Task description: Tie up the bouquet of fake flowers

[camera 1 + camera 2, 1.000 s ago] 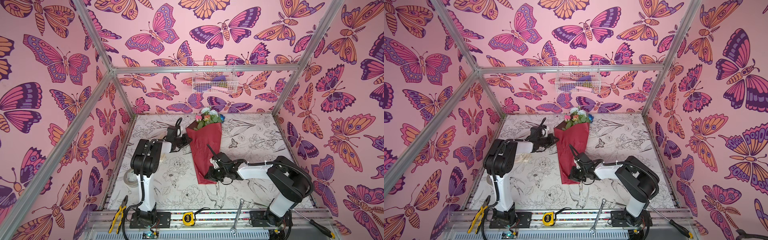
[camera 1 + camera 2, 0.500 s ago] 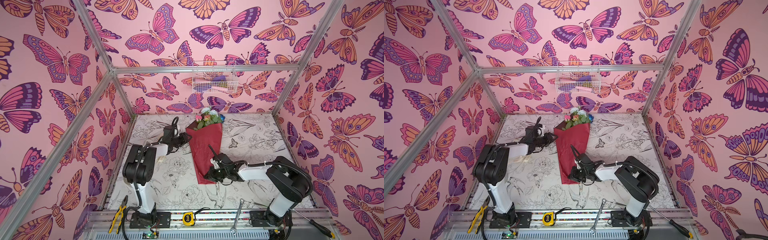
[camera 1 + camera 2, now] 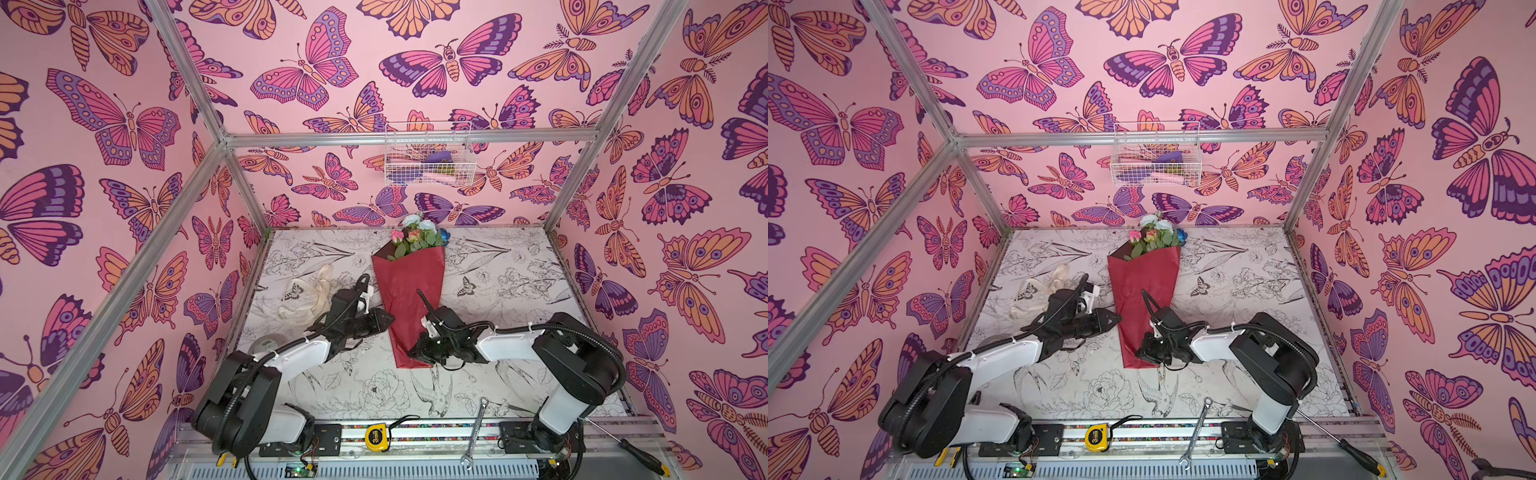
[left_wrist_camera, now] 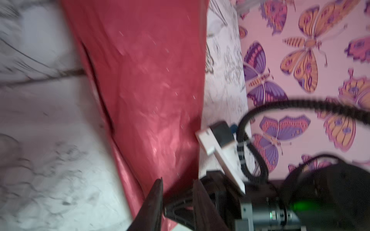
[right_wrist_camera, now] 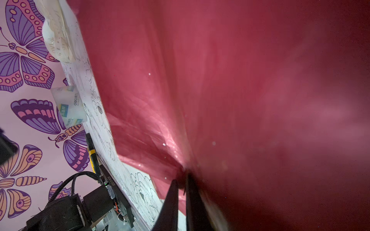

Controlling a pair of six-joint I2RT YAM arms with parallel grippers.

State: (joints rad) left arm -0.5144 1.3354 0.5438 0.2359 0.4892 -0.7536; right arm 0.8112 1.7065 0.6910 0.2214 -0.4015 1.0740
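Bouquet of fake flowers (image 3: 409, 286): centre of both top views, heads toward the upper edge, red wrapper (image 3: 405, 316) tapering toward the lower edge
Right gripper (image 3: 415, 354): pinched together on the wrapper's narrow lower end
Left gripper (image 3: 385, 322): tip at the wrapper's left edge, fingers (image 4: 158, 200) slightly apart, nothing clearly between them
Ribbon (image 3: 309, 291): cream, loose on the table (image 3: 519, 291), left of centre, apart from the bouquet
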